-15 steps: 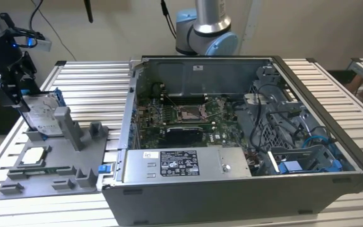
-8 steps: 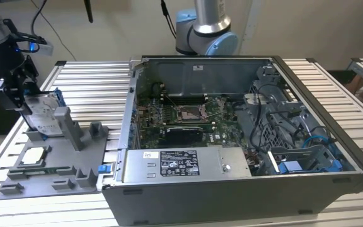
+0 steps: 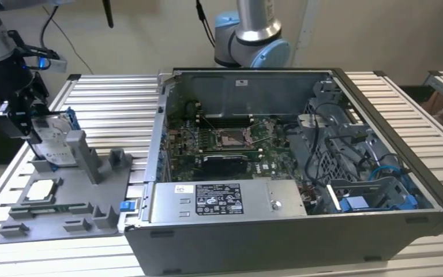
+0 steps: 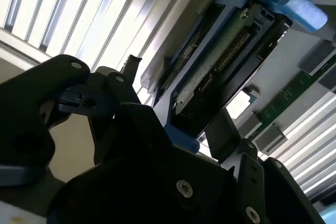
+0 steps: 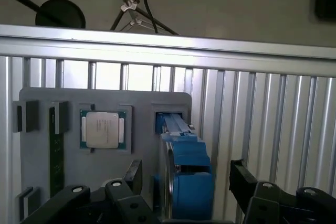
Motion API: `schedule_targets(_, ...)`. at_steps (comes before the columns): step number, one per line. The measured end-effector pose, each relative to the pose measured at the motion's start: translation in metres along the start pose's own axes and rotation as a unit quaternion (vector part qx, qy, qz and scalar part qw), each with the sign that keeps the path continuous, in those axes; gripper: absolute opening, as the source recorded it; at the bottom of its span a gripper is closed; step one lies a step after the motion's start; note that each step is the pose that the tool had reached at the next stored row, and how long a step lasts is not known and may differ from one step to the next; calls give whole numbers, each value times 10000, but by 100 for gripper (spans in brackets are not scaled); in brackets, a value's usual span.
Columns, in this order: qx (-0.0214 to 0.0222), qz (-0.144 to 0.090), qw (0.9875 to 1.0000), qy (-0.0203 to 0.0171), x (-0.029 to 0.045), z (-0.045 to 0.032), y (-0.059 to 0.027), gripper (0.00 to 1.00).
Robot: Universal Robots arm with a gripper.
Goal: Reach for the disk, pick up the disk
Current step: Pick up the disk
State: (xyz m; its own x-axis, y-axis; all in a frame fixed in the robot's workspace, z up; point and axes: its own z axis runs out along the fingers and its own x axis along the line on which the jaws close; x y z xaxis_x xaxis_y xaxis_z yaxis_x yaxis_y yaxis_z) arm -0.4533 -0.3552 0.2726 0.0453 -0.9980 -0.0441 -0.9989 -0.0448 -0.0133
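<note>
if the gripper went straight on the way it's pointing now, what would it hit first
Most likely the disk, standing on edge in the grey tray right ahead of the open gripper; depth is unclear.

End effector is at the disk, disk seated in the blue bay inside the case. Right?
No. The disk stands on edge in the grey tray outside the computer case, per the exterior view. End effector is at it.

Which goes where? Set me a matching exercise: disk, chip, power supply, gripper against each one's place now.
1 disk
2 chip
3 power supply
4 gripper

a flat in the tray
b inside the case
c open, astride the disk
d on edge in the tray

Pairs: 1-d, 2-a, 3-b, 4-c
</note>
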Motion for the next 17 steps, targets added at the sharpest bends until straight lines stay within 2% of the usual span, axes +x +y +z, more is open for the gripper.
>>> schedule_targets(6,8,0,10000,-15,1,47,1,100)
schedule_targets(12,15,1,10000,-25,2,60,1,100)
schedule_targets(13,15,1,10000,-25,2,60,1,0)
schedule_targets(17,15,1,10000,-25,2,61,1,0)
